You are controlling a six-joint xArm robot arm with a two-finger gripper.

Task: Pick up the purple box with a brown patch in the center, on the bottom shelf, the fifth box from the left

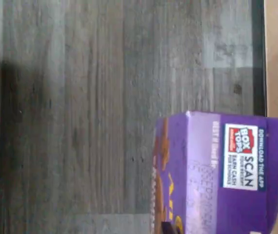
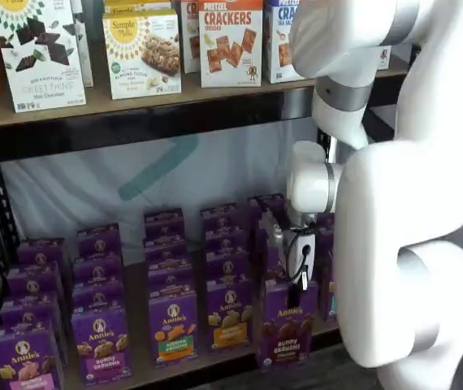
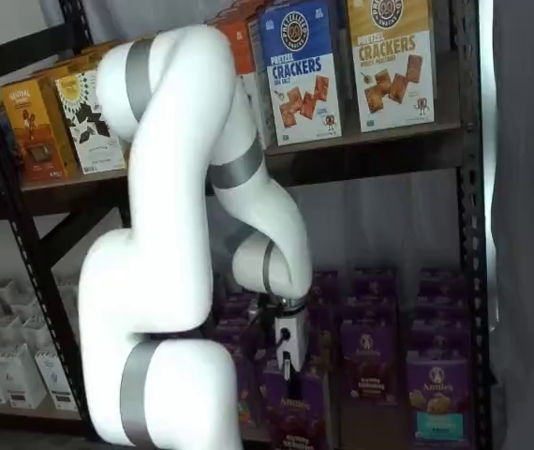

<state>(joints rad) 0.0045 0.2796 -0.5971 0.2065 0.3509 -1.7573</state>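
The purple box [image 2: 288, 329] with the dark brown centre patch hangs upright in the air just in front of the bottom shelf [image 2: 136, 280]. My gripper [image 2: 297, 280] hangs straight down onto its top, black fingers closed on it. In a shelf view the box [image 3: 297, 422] sits right under the gripper [image 3: 289, 367]. The wrist view shows the box's purple top [image 1: 227, 180] with a Box Tops label, close up, above grey floor.
Rows of other purple Annie's boxes fill the shelf, among them an orange-centre one [image 2: 172, 327] and a yellow-centre one [image 2: 230, 315] just left of the held box. Cracker boxes [image 2: 231, 41] stand on the upper board. A black rack post [image 3: 468, 234] rises at the right.
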